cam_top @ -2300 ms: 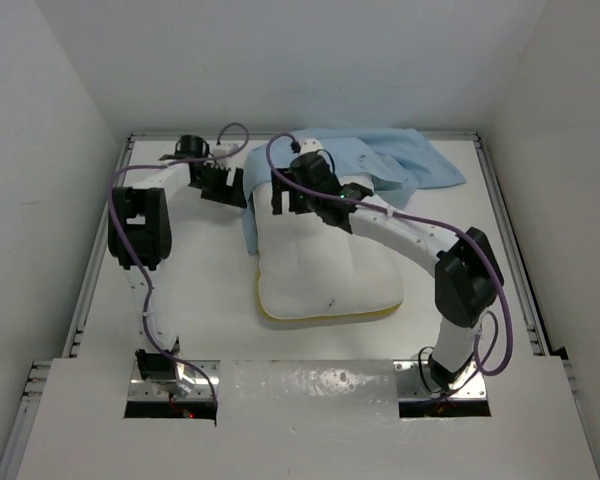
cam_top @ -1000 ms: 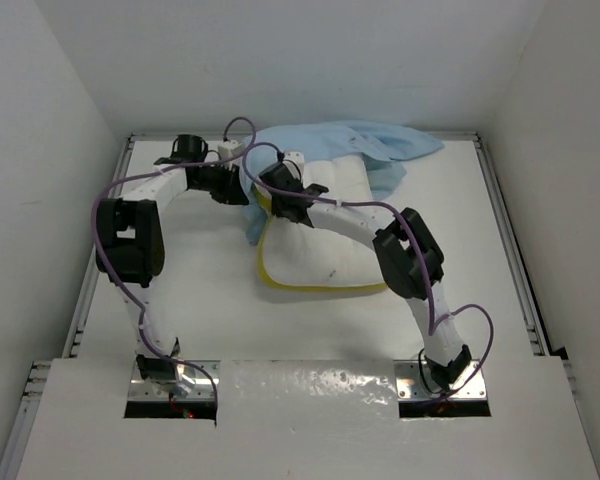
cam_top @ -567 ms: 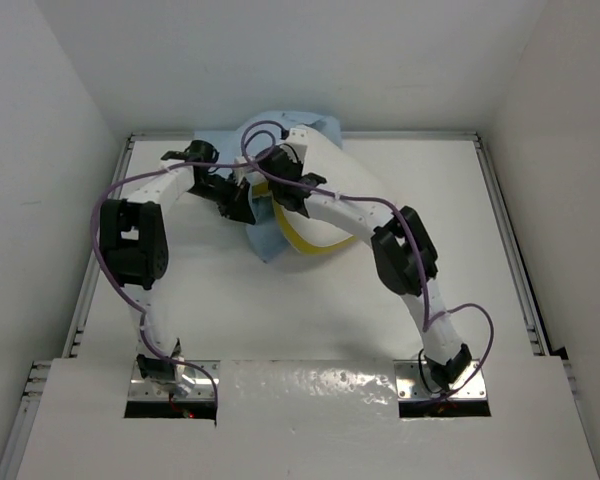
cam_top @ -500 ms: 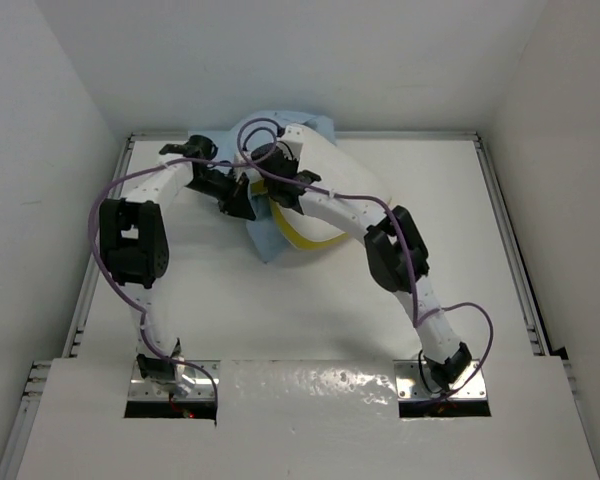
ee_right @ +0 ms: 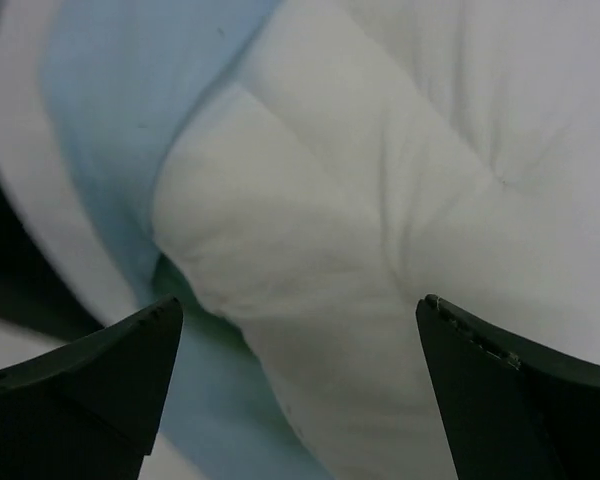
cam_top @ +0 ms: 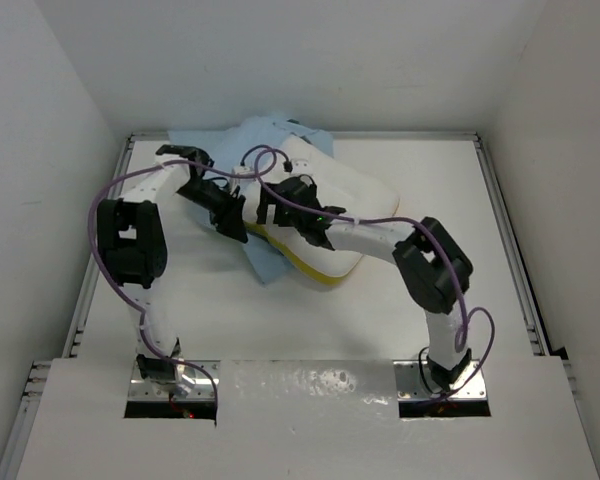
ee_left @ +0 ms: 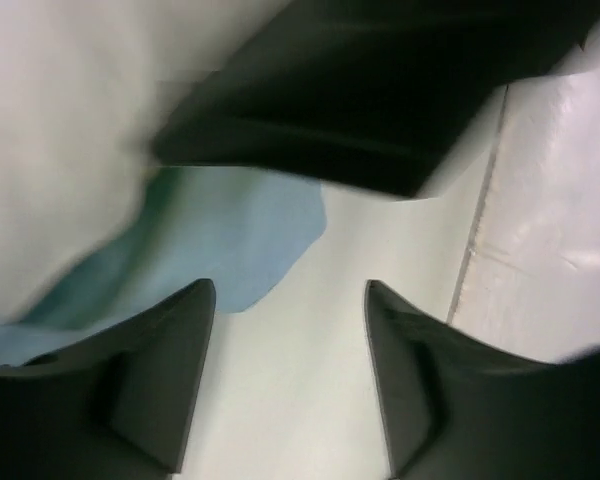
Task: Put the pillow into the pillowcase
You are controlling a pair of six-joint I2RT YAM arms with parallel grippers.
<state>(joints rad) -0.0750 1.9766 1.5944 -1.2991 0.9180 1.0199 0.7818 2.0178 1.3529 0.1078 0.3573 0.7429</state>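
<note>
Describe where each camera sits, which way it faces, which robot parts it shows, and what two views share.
Top external: fixed overhead behind the robot, looking down on the white table; whole left arm and right arm show.
Left wrist: on the left arm, facing table and thin light-blue fabric pillowcase; its open left gripper shows.
Right wrist: on the right arm, facing the puffy white quilted pillow; its open right gripper shows.
Shared: both wrist views show the pillowcase.

Before you, the puffy white pillow [cam_top: 355, 195] lies slantwise, its yellow band along the near edge, not yet inside the light blue pillowcase [cam_top: 268, 262], which spreads crumpled from under its left side.
</note>
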